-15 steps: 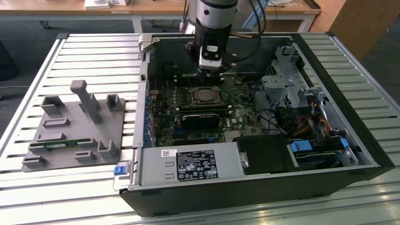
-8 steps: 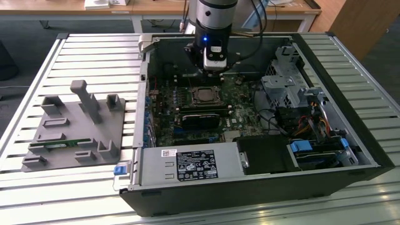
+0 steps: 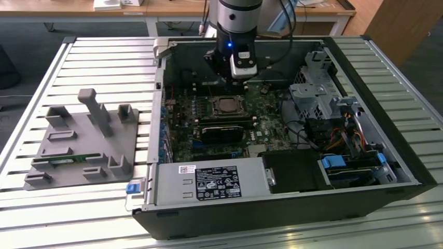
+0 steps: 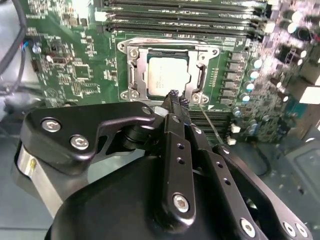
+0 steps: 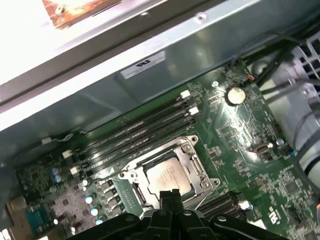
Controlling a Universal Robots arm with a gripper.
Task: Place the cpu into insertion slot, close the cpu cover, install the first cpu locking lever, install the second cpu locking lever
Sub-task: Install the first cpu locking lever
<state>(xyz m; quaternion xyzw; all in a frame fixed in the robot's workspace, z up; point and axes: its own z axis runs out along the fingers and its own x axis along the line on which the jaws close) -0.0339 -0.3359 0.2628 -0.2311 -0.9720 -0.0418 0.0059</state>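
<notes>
Near the clenched tool [image 4: 175, 96], dull grey square cpu [image 4: 168, 75] within silvery-rimmed insertion slot [image 4: 134, 75]

Open computer case [image 3: 277, 212] on a slatted metal table [image 3: 104, 57], with a grey fixture plate [image 3: 76, 150] beside it.
The green motherboard [image 4: 65, 65] lies under the gripper [image 4: 173, 95]. The long black memory slots [image 4: 180, 20] run a little beyond its tips, and a row of capacitors [image 4: 245, 85] stands near them. A round coin battery [image 5: 235, 94] sits farther from the gripper on the same board. The labelled power supply [image 3: 207, 182] is well apart from the gripper, and the silvery drive cage [image 3: 315, 93] is near it on the exterior view's right. The fixture plate, far off on the exterior view's left, holds a green memory stick [image 3: 69, 160].
</notes>
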